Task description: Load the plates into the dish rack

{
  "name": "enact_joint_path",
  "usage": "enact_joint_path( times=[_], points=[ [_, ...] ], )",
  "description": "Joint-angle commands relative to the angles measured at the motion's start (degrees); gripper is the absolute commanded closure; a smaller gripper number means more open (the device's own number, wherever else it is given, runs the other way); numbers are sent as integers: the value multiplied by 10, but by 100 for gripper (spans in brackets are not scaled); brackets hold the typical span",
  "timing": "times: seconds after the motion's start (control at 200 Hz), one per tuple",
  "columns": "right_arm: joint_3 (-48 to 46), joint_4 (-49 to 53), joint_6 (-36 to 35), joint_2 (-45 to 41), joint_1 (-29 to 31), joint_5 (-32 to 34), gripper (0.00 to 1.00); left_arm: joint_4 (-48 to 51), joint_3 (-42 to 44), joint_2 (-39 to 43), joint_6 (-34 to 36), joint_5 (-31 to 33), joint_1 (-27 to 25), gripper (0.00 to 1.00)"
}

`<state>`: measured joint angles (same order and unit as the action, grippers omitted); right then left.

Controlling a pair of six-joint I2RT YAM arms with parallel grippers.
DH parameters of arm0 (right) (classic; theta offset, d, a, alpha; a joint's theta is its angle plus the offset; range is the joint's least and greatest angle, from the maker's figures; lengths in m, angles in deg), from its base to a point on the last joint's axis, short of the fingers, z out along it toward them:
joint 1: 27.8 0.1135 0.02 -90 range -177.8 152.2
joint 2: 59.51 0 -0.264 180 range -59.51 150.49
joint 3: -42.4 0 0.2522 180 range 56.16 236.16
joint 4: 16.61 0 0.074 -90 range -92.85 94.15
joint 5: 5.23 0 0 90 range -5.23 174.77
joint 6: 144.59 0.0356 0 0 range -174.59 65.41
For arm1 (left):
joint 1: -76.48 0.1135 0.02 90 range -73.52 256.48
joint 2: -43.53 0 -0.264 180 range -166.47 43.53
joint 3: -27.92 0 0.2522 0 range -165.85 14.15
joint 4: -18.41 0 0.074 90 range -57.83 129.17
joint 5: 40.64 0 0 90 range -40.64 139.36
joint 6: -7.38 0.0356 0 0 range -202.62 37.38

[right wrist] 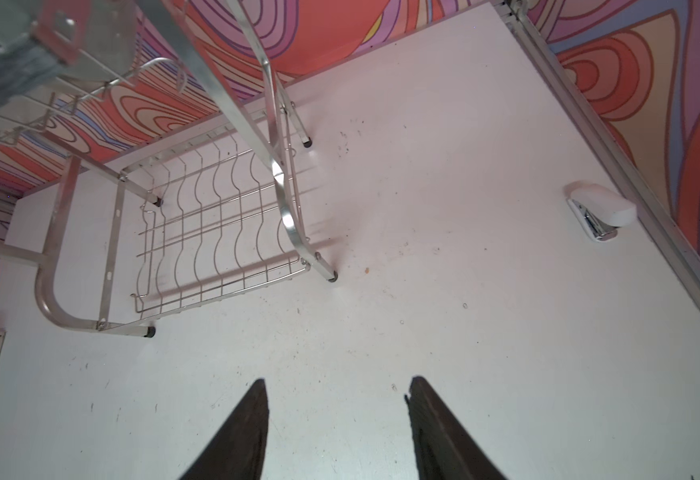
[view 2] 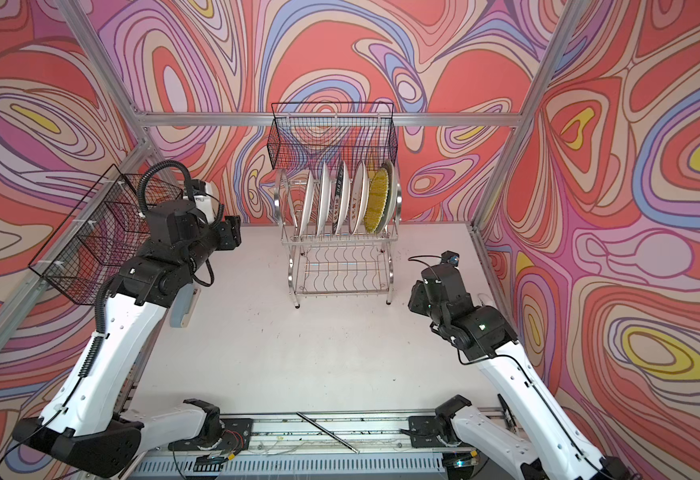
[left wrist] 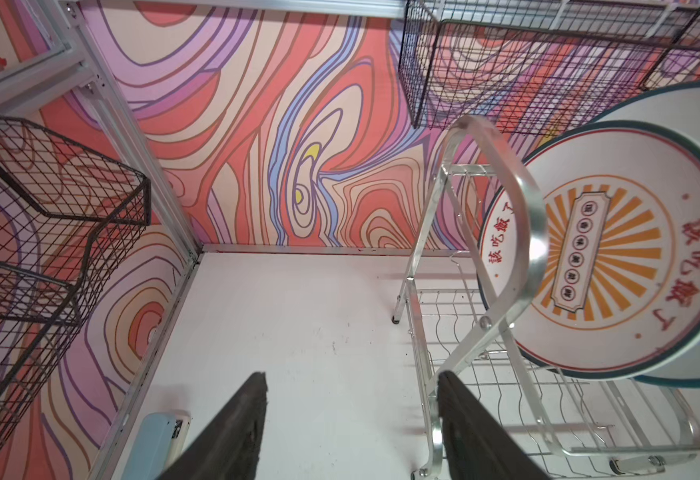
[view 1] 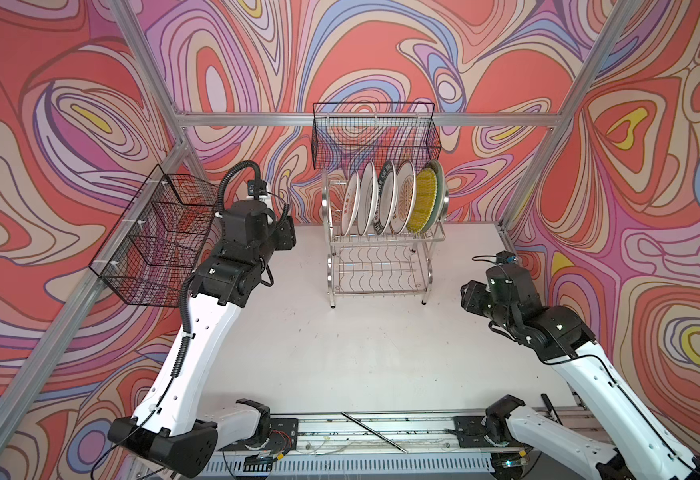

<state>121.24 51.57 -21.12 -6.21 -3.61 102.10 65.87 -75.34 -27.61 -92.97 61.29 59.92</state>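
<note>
Dish rack: chrome, two tiers, at the back middle of the white table, just below the rear black mesh basket.

Plates: six by count, all on edge and side by side in the slotted upper tier. From the left in a top view:
- orange-sunburst plate
- white plate, face hidden
- white plate with dark-green lettered rim
- second orange-sunburst plate
- yellow woven-look plate
- pale aqua plate, mostly hidden behind the yellow one

Wavy-wire lower shelf bare. No plate on the table, none in either claw. Judged: loading complete or as good as complete, with at most a check of seating and a retreat of the arms left.

Left gripper: beside the rack's left side frame, jaws well apart, holding nothing. Right gripper: off the rack's right front corner, above bare table, jaws likewise parted, holding nothing.

Further counts:
- Racks: one.
- Mesh baskets: two, the second, the side basket, on the left wall.
- Staplers: two, the pale blue stapler at the left table edge and the white stapler at the right edge.
- Thin metal rod: one, on the front rail.
</note>
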Motion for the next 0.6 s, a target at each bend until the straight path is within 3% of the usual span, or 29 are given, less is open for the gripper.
enact_joint_path(
  times=[0.0, 0.28, 0.411, 0.436, 0.451, 0.476, 0.516, 0.596],
  points=[
    [21, 1, -42, 3, -45, -22, 43, 8, 11, -1, -17, -34, 8, 31],
    [11, -71, -111, 79, -249, -217, 42, 17, 26, -12, -19, -90, 59, 30],
    [15, -101, -128, 108, -322, -274, 40, 23, 31, -18, -21, -114, 82, 26],
    [18, -102, -130, 115, -334, -281, 38, 22, 33, -19, -20, -118, 85, 23],
    [21, -102, -130, 120, -339, -285, 36, 23, 33, -19, -19, -120, 87, 12],
    [25, -102, -131, 129, -347, -288, 21, 23, 34, -21, -18, -125, 90, 1],
    [34, -98, -133, 143, -359, -294, 3, 29, 33, -24, -18, -135, 96, 0],
    [43, -95, -136, 161, -379, -308, 2, 45, 22, -36, -21, -169, 112, 0]
  ],
)
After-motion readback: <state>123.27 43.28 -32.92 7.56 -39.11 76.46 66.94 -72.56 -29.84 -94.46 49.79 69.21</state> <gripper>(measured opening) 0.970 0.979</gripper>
